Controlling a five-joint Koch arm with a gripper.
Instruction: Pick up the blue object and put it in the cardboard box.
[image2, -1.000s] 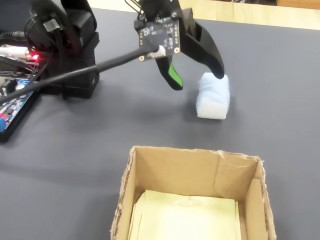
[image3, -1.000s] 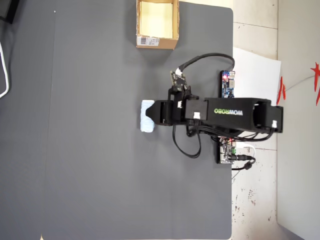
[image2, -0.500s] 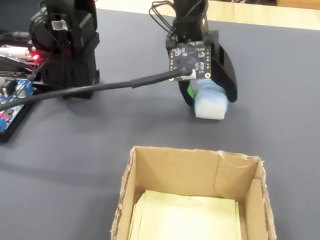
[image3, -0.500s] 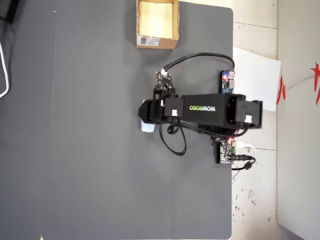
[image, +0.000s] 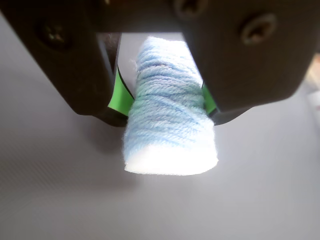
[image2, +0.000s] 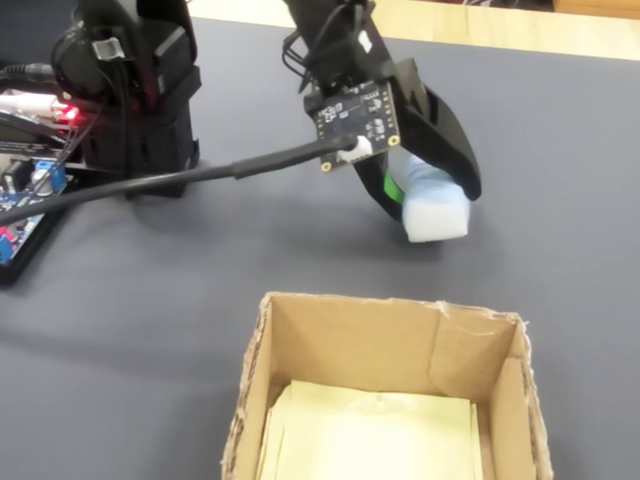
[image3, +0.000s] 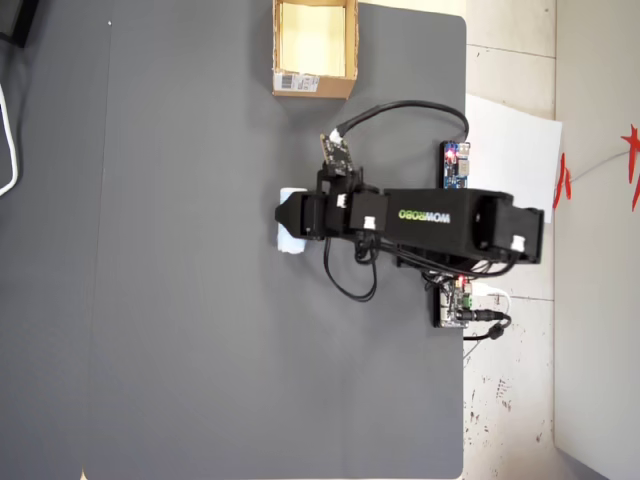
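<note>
Between green-padded jaws, the gripper (image: 165, 107) clamps the fuzzy, yarn-wound blue object (image: 167, 130).

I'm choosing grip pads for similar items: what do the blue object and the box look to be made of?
The blue object: seemingly wound yarn, fuzzy and matte, with visible strands around a white, foam-like core. The cardboard box: plain brown cardboard, matte, with rough torn edges and a pale yellowish sheet inside.

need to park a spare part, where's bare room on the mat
The dark grey mat is bare left of the gripper with its pale blue yarn roll in the overhead view. It is crowded around the arm base and circuit boards.
</note>
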